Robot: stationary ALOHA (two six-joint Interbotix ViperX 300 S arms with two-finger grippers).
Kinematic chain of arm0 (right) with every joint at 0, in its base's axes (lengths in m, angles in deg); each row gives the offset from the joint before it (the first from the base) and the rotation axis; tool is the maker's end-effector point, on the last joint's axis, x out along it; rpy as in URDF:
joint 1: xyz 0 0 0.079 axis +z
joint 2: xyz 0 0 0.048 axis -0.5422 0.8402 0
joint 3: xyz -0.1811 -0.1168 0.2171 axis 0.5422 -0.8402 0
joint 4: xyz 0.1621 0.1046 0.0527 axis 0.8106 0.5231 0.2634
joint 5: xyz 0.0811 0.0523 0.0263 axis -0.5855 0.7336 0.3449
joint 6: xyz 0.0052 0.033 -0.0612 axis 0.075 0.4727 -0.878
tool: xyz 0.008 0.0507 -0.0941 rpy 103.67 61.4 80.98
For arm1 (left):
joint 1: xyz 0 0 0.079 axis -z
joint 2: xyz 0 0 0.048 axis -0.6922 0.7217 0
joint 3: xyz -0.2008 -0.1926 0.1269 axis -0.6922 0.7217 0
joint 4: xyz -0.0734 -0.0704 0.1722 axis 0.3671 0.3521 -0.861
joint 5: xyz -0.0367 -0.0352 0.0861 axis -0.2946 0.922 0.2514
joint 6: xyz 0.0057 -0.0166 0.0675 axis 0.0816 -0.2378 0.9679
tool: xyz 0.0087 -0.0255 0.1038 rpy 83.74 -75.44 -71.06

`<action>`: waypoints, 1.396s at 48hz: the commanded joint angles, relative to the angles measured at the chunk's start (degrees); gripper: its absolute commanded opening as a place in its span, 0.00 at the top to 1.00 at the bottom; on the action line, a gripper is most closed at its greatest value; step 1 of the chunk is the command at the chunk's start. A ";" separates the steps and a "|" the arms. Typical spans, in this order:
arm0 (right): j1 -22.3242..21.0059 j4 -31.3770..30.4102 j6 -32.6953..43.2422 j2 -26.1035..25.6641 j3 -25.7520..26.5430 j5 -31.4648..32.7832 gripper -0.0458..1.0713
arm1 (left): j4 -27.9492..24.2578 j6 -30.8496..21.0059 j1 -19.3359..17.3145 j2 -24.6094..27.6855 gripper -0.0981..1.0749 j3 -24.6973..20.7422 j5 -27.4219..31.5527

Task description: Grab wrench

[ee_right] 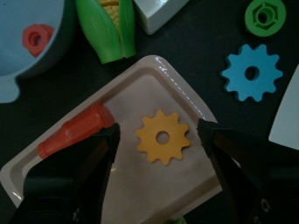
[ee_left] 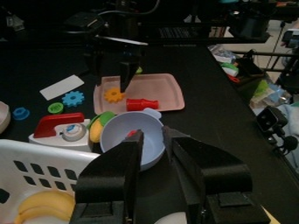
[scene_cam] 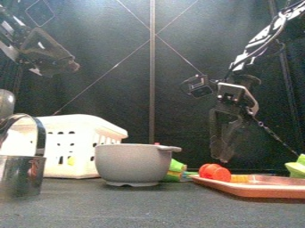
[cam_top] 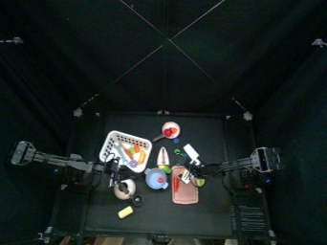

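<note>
The small black table point(cam_top: 211, 206) is pretty crowded. There's a white slotted basket point(cam_top: 125, 147) toward the left, a grey bowl point(scene_cam: 135, 164) near the middle, and a pink tray point(cam_top: 185, 185) just right of the bowl. A metal cup point(scene_cam: 20, 175) with a black handle sits up front on the left. Loose bits lying on the bare top include a blue gear point(ee_right: 253, 72), a green nut point(ee_right: 267, 15), a white card point(ee_left: 61, 87) and a corn cob point(ee_right: 105, 25).
</note>
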 commanded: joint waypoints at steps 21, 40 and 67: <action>-0.35 -15.73 0.09 -7.38 4.22 -2.02 0.07 | 16.52 -0.53 -8.53 -0.70 0.33 -12.74 24.61; -1.14 -18.72 0.18 -9.49 0.70 -0.35 0.07 | 21.71 -5.71 -20.30 2.20 0.33 -29.79 51.68; -1.14 -18.37 0.18 -9.67 -1.67 -0.35 0.07 | -21.88 -56.87 -12.83 7.29 0.34 -36.04 78.49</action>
